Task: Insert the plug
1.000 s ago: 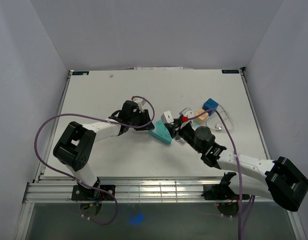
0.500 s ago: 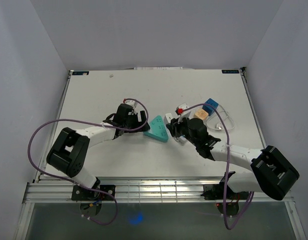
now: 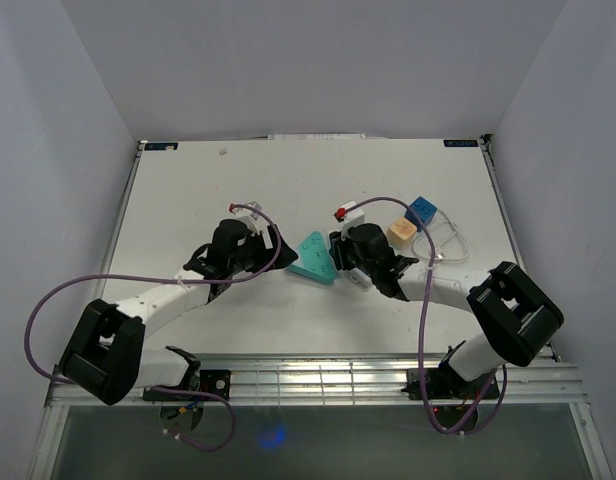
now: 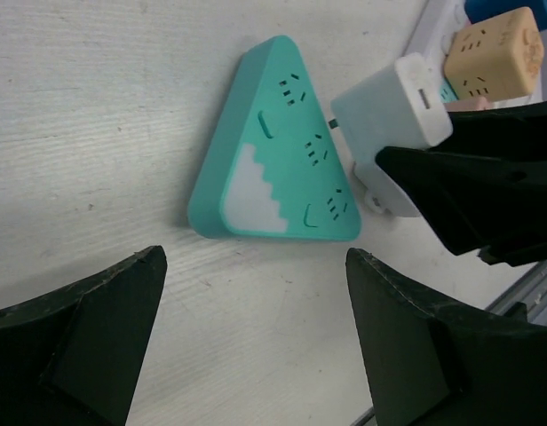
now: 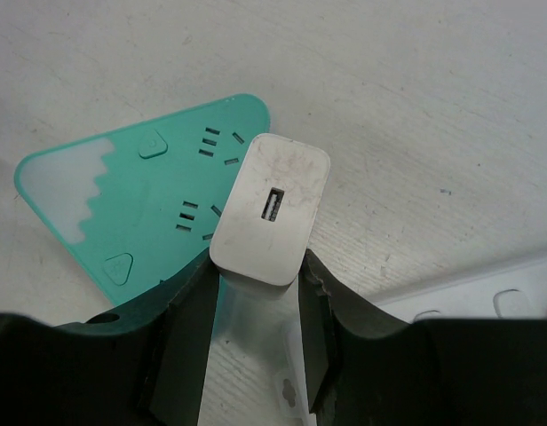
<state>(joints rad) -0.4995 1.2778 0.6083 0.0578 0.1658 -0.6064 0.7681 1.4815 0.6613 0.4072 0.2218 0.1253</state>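
The teal triangular socket block (image 3: pixel 313 258) lies flat on the table, its slotted face up (image 4: pixel 282 160). My right gripper (image 3: pixel 346 258) is shut on the white plug (image 5: pixel 269 209), a boxy adapter with a USB port in its top end. The plug (image 4: pixel 393 111) hangs at the block's right edge, with a prong tip showing toward the teal block (image 5: pixel 140 204). My left gripper (image 4: pixel 256 342) stands open just left of the block with nothing between its fingers (image 4: pixel 87 342). In the top view it sits at the block's left corner (image 3: pixel 271 247).
A beige cube adapter (image 3: pixel 401 231) and a blue cube (image 3: pixel 420 211) sit right of the right gripper, beside a white power strip (image 5: pixel 487 288) and a looped white cable (image 3: pixel 446 243). Purple arm cables arc over both wrists. The table's near edge is a metal rail (image 3: pixel 318 375).
My left gripper has let go of the teal block, opened wide and drawn back to the left. My right gripper has lowered the plug at the block's right edge.
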